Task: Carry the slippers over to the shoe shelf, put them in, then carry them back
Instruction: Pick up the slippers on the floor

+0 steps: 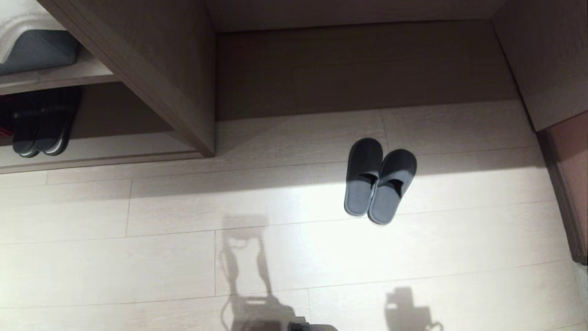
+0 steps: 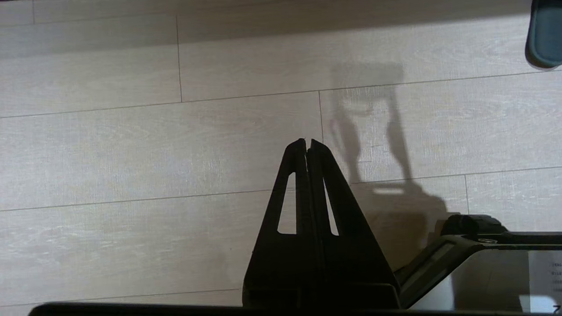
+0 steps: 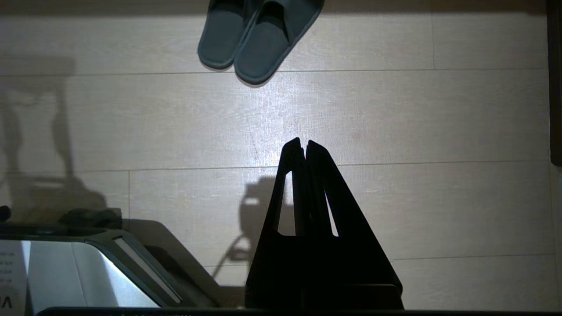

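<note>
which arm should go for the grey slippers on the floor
Probably right. The slippers lie right of centre, nearly ahead of the shut right gripper; the left gripper, also shut, sees only one heel at its view's edge.

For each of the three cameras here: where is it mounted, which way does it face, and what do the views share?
Head view: high on the robot, facing down at the pale plank floor, the grey-blue backless slippers and the beige wood-grain shoe shelf; only arm shadows show.
Left wrist view: behind the shut left gripper, facing floor; the robot's base shows.
Right wrist view: behind the shut right gripper, facing floor.
Shared: the slippers appear in all three, only an edge in the left wrist view.
</note>
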{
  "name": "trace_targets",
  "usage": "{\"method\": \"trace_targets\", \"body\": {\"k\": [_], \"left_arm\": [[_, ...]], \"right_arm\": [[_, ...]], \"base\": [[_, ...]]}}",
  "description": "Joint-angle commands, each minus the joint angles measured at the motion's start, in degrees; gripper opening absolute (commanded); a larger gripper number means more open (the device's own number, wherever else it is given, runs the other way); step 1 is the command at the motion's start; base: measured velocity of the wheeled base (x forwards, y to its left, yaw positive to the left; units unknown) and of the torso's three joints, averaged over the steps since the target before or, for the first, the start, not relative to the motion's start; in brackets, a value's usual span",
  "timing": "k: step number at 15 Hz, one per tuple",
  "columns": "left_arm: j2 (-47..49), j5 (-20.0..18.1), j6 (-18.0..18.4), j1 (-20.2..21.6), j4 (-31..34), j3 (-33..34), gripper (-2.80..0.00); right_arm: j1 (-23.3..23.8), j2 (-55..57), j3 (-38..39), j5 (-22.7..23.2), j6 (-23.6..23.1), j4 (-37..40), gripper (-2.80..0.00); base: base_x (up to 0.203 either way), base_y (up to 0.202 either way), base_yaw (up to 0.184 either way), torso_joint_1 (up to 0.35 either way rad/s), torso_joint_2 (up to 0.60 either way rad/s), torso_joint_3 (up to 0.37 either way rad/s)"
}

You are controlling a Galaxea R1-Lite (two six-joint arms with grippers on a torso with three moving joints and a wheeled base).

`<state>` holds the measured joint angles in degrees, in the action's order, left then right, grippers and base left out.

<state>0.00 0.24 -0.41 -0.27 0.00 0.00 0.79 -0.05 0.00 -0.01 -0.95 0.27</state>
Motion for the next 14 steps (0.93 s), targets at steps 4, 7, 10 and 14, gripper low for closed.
{"method": "trace_targets", "body": {"k": [4,7,10,14], "left_arm": [[0.0,0.02,-0.02,0.0,0.0,0.09,-2.8],[0.0,0.02,-0.02,0.0,0.0,0.09,-2.8],[0.0,0.02,-0.02,0.0,0.0,0.09,-2.8],[0.0,0.02,-0.02,0.0,0.0,0.09,-2.8]], "right_arm": [[0.0,-0.13,0.09,0.01,-0.02,0.0,-2.8],[0.0,-0.13,0.09,0.0,0.07,0.0,-2.8],[0.0,-0.13,0.09,0.01,-0.02,0.0,-2.8],[0.0,-0.13,0.09,-0.08,-0.02,0.0,-2.8]], "base": [[0.0,0.0,0.0,0.002,0.0,-0.195],[0.0,0.0,0.0,0.0,0.0,-0.199],[0.0,0.0,0.0,0.005,0.0,-0.197],[0.0,0.0,0.0,0.002,0.0,-0.198]]}}
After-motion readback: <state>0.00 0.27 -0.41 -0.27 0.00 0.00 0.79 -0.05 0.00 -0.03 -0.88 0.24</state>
